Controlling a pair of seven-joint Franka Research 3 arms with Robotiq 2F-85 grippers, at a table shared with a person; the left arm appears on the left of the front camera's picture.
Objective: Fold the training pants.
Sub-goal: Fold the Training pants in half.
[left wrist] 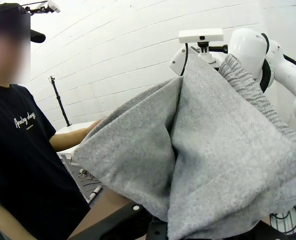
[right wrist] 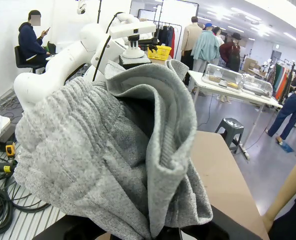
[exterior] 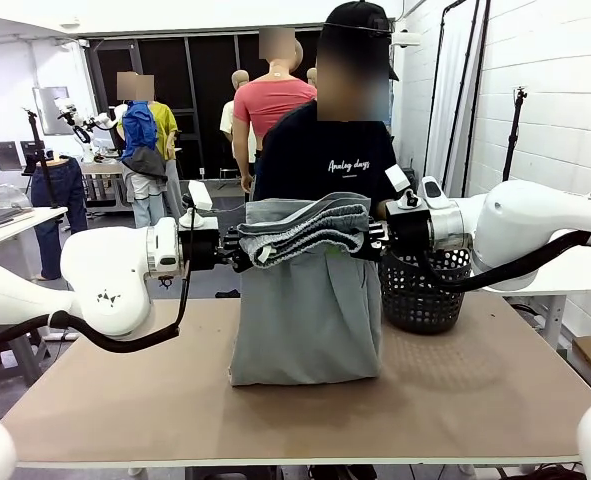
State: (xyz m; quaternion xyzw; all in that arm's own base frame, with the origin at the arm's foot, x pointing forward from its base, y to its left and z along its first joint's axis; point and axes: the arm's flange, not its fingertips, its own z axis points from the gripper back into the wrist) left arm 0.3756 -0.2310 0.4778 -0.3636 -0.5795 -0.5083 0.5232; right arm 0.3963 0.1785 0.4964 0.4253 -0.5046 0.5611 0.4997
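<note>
I hold the training pants point(exterior: 305, 300) up between my two end effectors, above the counter point(exterior: 475, 400). My left end effector point(exterior: 237, 248) is clenched on one end of the bunched waistband and my right end effector point(exterior: 377, 238) is clenched on the other. Between them the waistband sags in soft rolls, and below them the legs hang in one grey sheet whose lower edge touches the counter. I judge the fabric light, limp and thick enough not to slip, so it should drape rather than hold a crease. The gathered elastic looks the firmest place to grip. Beyond my right end effector stands a black mesh basket point(exterior: 422, 295). A person point(exterior: 320, 150) stands just behind the pants.
</note>
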